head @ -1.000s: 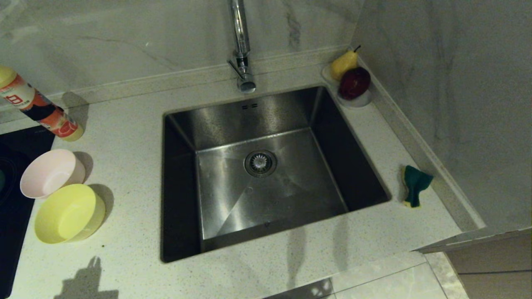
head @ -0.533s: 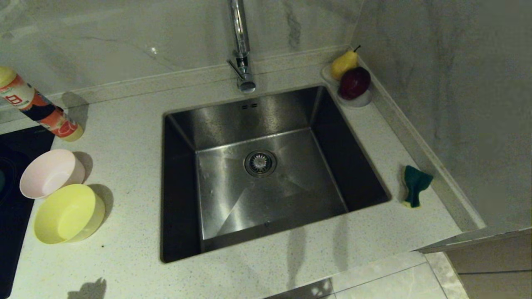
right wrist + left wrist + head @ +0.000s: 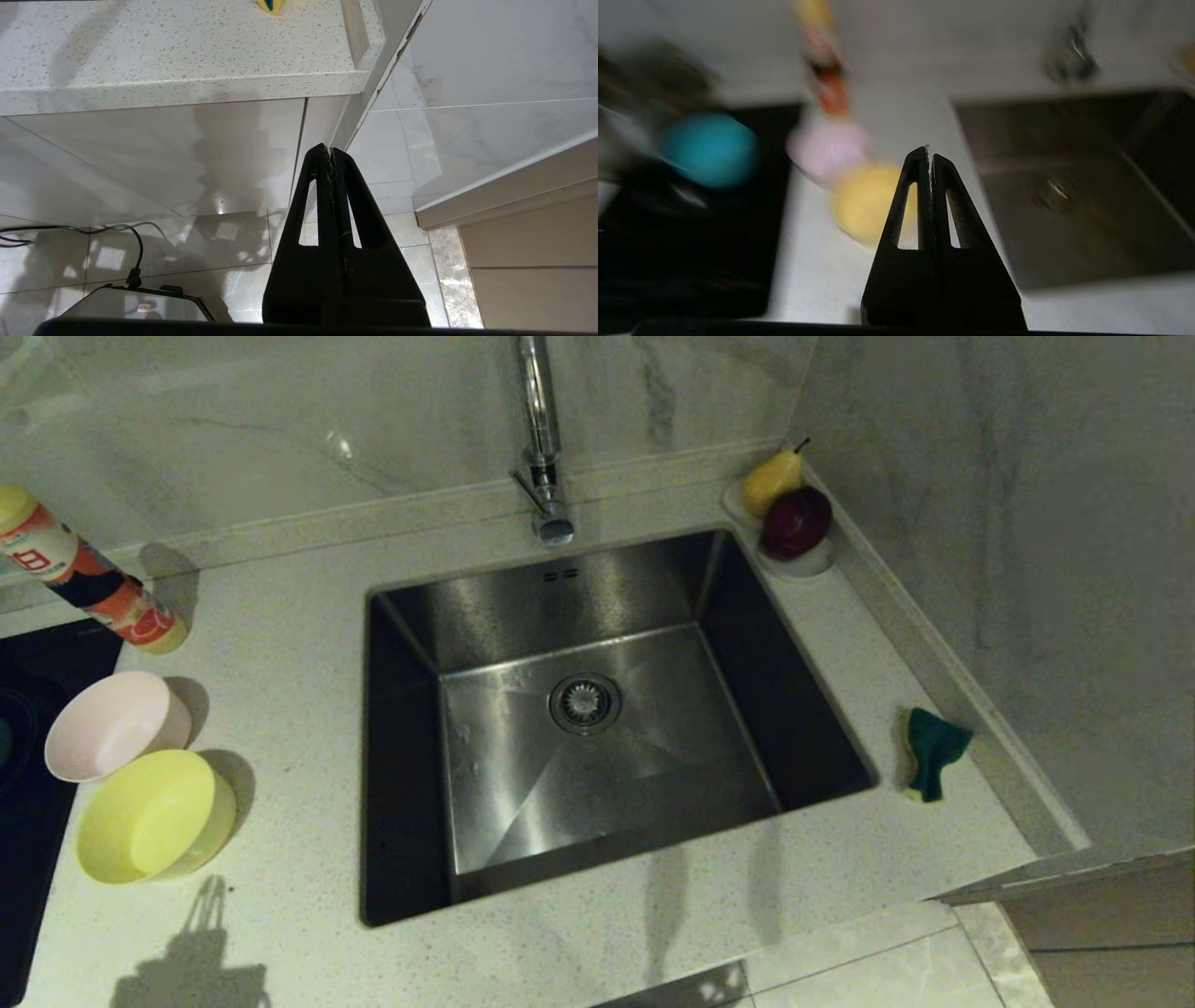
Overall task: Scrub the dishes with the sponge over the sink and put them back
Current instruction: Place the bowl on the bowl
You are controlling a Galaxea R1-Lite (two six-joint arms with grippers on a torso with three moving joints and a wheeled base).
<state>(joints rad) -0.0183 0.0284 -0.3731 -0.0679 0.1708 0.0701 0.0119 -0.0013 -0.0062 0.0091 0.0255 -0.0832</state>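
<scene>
Dishes sit on the counter left of the sink (image 3: 597, 728): pink bowl (image 3: 112, 723) touching the yellow bowl (image 3: 154, 814), both close to the black cooktop (image 3: 28, 821) edge; blue bowl (image 3: 710, 149) shows mostly in the left wrist view, blurred, resting over the dark cooktop area. Sponge (image 3: 934, 751) lies green face up on the narrow counter strip right of the sink, betw. basin rim and the raised wall ledge. Left gripper (image 3: 929, 154) is pinched tight, nothing held, up above the counter w/ the yellow bowl just beyond its tips. Right gripper (image 3: 331, 151) also pinched tight w/ nothing in it, parked just higher than the counter lip, facing the cabinet front. Risks, as I judge them: jaws must spread before any grab, else tips just shove a bowl; pink & yellow touch, so lifting one prob. drags the other toward the cooktop; detergent bottle (image 3: 89, 579) behind them could get tipped. Sponge strip is tight, so right fingers may hit the ledge or knock the sponge into the basin. Open room: wider counter left of the sink, plus the basin itself; tap (image 3: 541, 448) and fruit saucer (image 3: 794, 555) crowd the back.
</scene>
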